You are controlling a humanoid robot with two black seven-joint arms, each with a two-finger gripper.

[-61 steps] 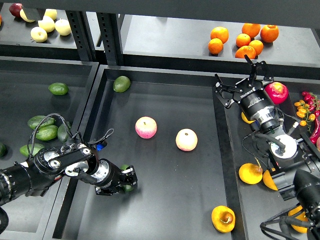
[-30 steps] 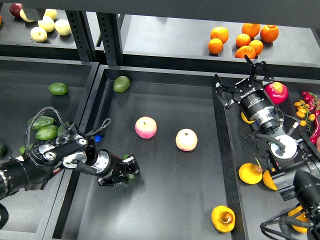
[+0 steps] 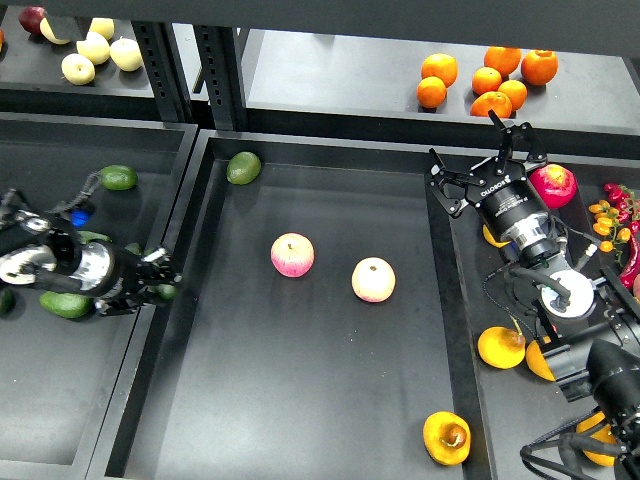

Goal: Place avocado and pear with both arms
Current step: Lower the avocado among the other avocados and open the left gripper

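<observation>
Plainly, the right hand (image 3: 487,150), lettered illegibly, gapes apart; left hand (image 3: 160,285) grips the avocado (image 3: 165,292).

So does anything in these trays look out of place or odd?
Mildly. A lone avocado lies in the middle tray's far corner, apart from the avocados in the left tray. A pear sits by the same tray's near edge, and two apples lie mid-tray. Nothing looks spilled or damaged.

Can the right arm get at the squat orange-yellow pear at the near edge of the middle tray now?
Probably yes. The squat orange-yellow pear lies alone, nothing close around it, and the right pincer is open, though it is raised near the tray's far right corner.
</observation>
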